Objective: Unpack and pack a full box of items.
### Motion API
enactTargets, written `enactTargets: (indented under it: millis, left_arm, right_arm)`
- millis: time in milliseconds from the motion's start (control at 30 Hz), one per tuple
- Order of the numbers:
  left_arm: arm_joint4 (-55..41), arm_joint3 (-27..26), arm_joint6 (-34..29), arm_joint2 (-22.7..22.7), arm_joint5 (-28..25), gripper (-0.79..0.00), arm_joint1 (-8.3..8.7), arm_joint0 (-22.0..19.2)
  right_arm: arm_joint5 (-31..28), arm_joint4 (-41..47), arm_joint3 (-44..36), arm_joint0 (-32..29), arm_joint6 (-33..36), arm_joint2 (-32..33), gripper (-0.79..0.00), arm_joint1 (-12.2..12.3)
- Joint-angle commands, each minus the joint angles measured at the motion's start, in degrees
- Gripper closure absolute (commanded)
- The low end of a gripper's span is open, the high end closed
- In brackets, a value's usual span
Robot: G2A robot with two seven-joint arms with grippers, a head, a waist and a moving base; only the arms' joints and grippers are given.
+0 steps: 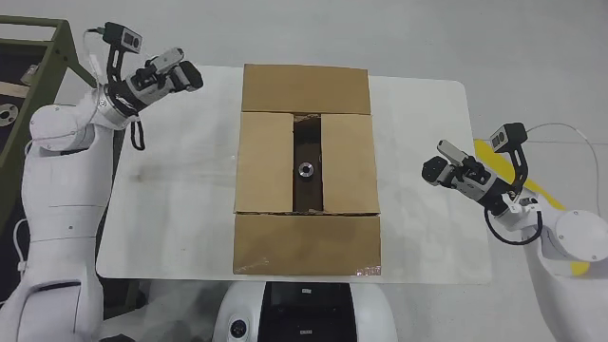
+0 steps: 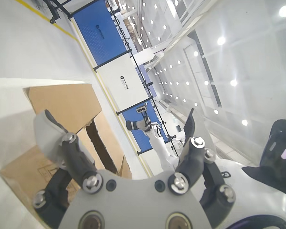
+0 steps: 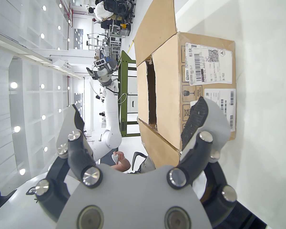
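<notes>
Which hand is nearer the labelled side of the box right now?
Right. The right hand is over the table just off the labelled side, facing it, not touching. The left hand is across the box, off its opposite side near the far corner.

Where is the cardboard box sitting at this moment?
In the top view the cardboard box sits in the middle of the white table, between the left tool and the right tool, touching neither; its inner flaps leave a narrow gap.
</notes>
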Motion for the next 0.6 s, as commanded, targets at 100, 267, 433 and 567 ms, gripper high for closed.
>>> enactTargets:
  millis: [100,267,433,567]
  left_arm:
    - [-0.3,-2.4,-5.5,-4.1,0.9,-0.785,1.1,4.7]
    - [0.1,-3.7,-11.9,-7.6,1.4,-0.785,2.17,8.1]
    - [-1.6,-4.7,-17.8,-10.5,2.1,-0.785,3.08,9.8]
    - [-1.8,-5.8,-19.1,-11.6,2.8,-0.785,3.64,10.5]
  right_arm:
    - [0.0,0.0,0.0,0.0,0.0,0.0,-0.785,0.0]
    - [0.0,0.0,0.0,0.0,0.0,0.0,-0.785,0.0]
    - [0.0,0.0,0.0,0.0,0.0,0.0,-0.785,0.0]
    - [0.0,0.0,0.0,0.0,0.0,0.0,-0.785,0.0]
